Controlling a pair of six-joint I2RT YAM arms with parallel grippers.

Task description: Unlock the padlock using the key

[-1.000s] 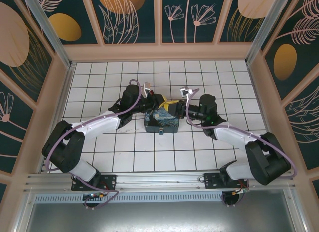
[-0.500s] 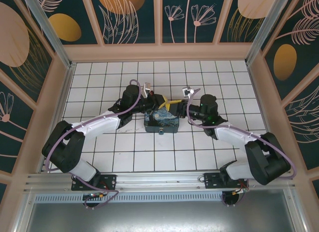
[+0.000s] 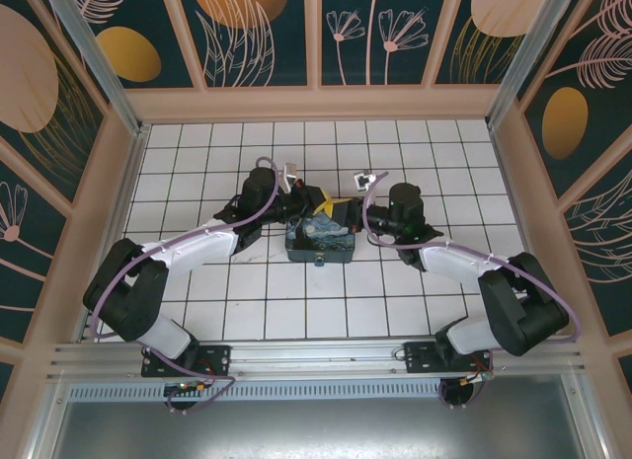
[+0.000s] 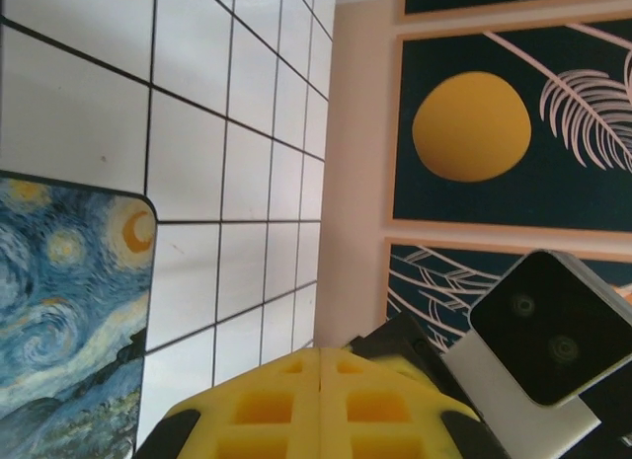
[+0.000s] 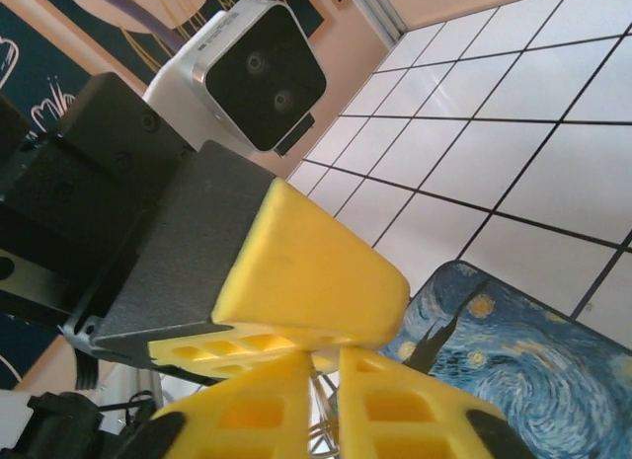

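Observation:
My left gripper (image 3: 329, 203) and right gripper (image 3: 344, 210) meet tip to tip just above the far edge of the starry-night box (image 3: 321, 238). In the left wrist view the left gripper (image 4: 319, 352) is shut, its yellow fingers pressed flat together with nothing showing between them. In the right wrist view the right gripper (image 5: 326, 368) is closing on a thin brownish-grey metal piece, seemingly the key (image 5: 324, 412), right under the left gripper's fingers (image 5: 316, 271). A tiny dark thing, possibly the padlock (image 3: 321, 261), sticks out at the box's near edge.
The box lies flat on the white tiled floor (image 3: 197, 281), mid-table. Pink walls with dark floral panels (image 3: 257, 35) close in the back and sides. The right arm's wrist camera (image 4: 548, 326) sits close beside my left fingers.
The right gripper closed further on the thin metal piece. Its wrist shifted slightly left toward the left gripper. The left arm and the box stayed put.

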